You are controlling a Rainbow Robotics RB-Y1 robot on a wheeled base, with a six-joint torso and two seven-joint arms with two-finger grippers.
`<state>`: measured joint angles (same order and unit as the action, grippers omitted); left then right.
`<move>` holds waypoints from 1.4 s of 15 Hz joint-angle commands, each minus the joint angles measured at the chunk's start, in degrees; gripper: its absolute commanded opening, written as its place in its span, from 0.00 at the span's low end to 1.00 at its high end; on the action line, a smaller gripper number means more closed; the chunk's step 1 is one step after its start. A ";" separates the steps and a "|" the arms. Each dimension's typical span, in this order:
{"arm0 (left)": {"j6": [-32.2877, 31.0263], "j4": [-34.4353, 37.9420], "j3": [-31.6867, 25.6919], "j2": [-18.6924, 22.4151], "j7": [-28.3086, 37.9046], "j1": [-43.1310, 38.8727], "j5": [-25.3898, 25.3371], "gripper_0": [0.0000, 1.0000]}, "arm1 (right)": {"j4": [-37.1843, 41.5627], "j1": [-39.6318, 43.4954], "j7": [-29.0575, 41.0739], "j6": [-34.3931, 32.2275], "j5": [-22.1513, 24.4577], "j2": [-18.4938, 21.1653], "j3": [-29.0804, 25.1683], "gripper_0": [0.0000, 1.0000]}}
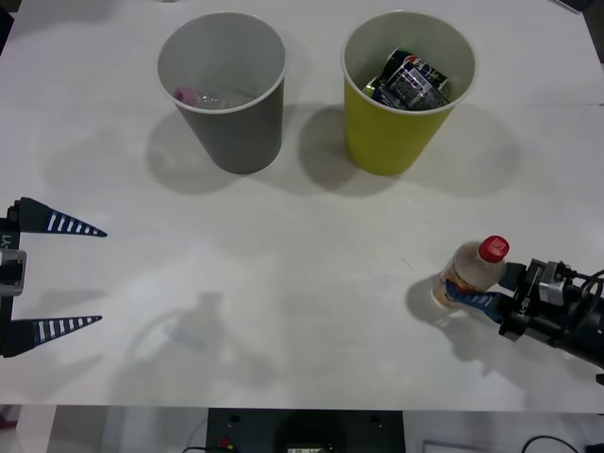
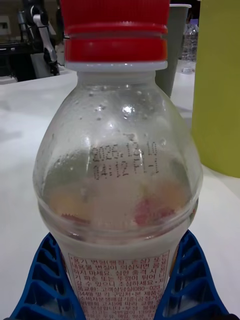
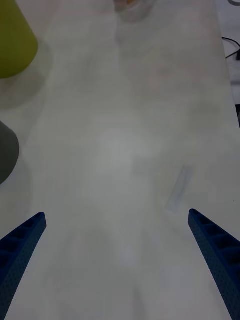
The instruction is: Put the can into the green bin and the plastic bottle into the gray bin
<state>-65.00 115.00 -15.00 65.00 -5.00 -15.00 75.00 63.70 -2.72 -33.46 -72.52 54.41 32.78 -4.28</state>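
Note:
The plastic bottle (image 1: 467,272), clear with a red cap, stands near the table's front right, a little tilted. My right gripper (image 1: 472,289) is shut on its labelled lower body. In the right wrist view the plastic bottle (image 2: 120,150) sits between the two blue fingers (image 2: 45,280) of my right gripper (image 2: 119,240), which press on both its sides. A dark crumpled can (image 1: 412,80) lies inside the green bin (image 1: 392,142) at the back right. The gray bin (image 1: 236,132) stands to its left. My left gripper (image 1: 57,276) hangs open at the left edge, holding nothing.
A clear pink-capped bottle (image 1: 203,96) lies in the gray bin. The left wrist view shows my left gripper (image 3: 117,222) over bare white table (image 3: 125,150), with the green bin (image 3: 15,40) and gray bin (image 3: 6,150) off to one side.

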 commanded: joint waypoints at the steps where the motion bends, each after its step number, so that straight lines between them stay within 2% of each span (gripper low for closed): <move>1: 0.00 0.00 0.00 0.00 0.00 0.00 0.00 0.98 | 3.89 0.44 4.01 0.18 4.39 1.23 -1.17 0.00; 8: 0.00 0.00 0.00 0.00 0.00 0.00 0.00 0.98 | 23.84 6.33 24.93 2.12 19.77 2.81 -7.24 0.00; 10: 0.00 0.00 0.00 0.00 0.00 0.00 0.00 0.98 | 29.99 8.44 31.00 4.84 22.50 3.78 -7.32 0.00; 12: 0.00 0.00 0.00 0.00 0.00 0.00 0.00 0.98 | 37.20 10.20 39.78 6.95 27.24 5.10 -7.24 0.00; 17: 0.00 0.00 0.00 0.00 0.00 0.00 0.00 0.98 | 48.54 10.37 59.74 6.95 34.98 9.75 -7.06 0.00; 21: 0.00 0.00 0.00 0.00 0.00 0.00 0.00 0.98 | 56.45 9.32 75.47 6.95 37.97 14.76 -5.92 0.00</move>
<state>-65.00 115.00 -15.00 65.00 -5.00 -15.00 75.00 118.72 7.03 39.13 -65.56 92.03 46.54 -10.51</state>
